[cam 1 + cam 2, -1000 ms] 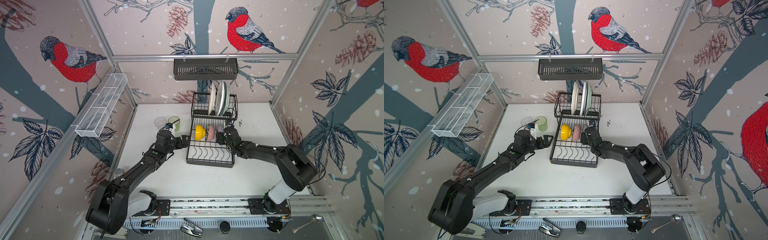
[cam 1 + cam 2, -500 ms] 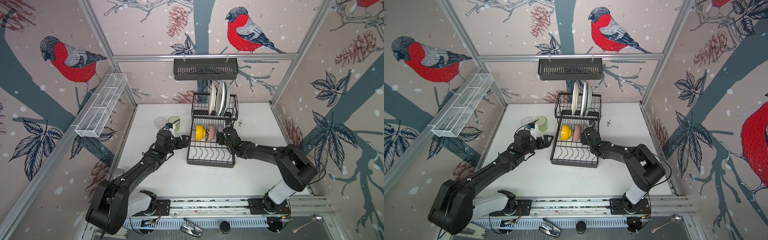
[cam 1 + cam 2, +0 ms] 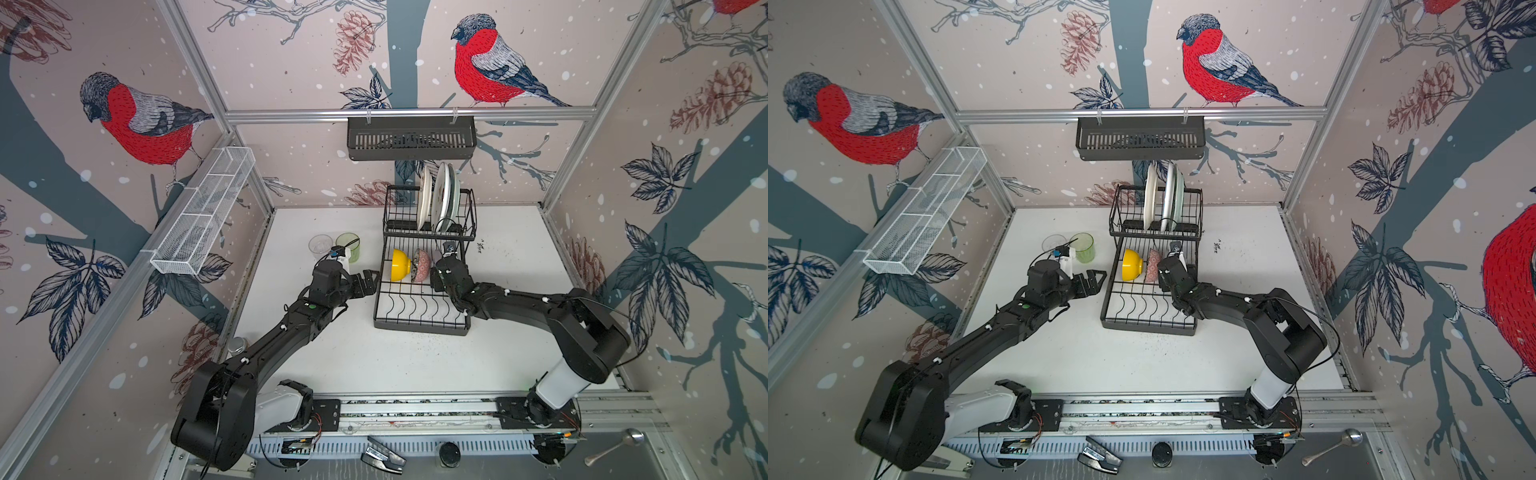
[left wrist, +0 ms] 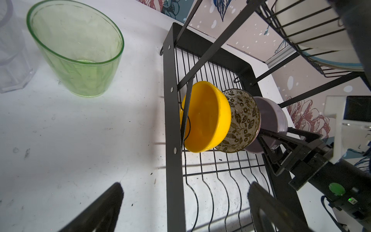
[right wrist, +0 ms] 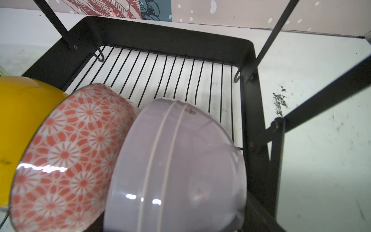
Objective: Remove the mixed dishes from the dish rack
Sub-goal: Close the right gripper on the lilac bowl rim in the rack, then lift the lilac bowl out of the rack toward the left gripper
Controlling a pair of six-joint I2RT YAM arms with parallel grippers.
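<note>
Barely shifted since a second ago, right gripper (image 3: 435,277) is edged leftward onto the bowl row at frame centre. Behind it lilac bowl (image 5: 176,160) is hidden in both top views. One finger (image 4: 270,151) is seen across its rim and the other is hidden, so clamping cannot be told. Unmoved, left gripper (image 3: 368,279) is held wide open, empty, beside dish rack (image 3: 419,329). In the tray yellow bowl (image 3: 401,264) and pink-patterned bowl (image 3: 420,266) are stood on edge; plates (image 3: 440,199) are partly masked by basket wires.
</note>
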